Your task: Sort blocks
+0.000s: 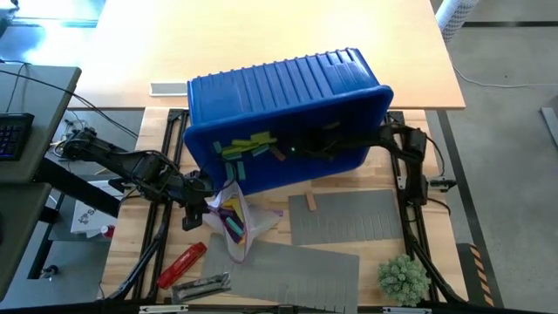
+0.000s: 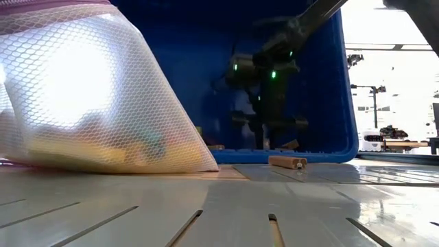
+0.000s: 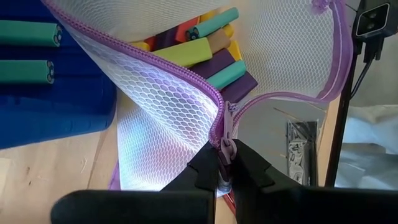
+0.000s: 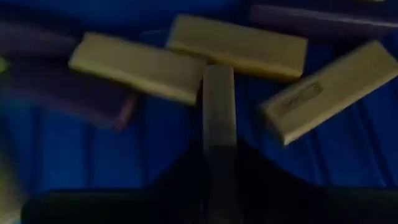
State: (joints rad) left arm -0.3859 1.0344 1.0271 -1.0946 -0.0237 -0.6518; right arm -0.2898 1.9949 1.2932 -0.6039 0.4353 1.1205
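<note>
- The left end effector pinches the purple zipper pull of a white mesh bag on the desk.
- Some blocks lie in the bag.
- The right end effector is inside the tipped blue bin, closed on a tan block.
- More blocks lie in the bin.
- One wooden block lies on the grey mat.

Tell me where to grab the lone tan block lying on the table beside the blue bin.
Take the tan block at mid-length, fingers closing across its two long sides, coming straight down from above. It lies flat and alone, clear of the blue bin, so both long sides look free.
</note>
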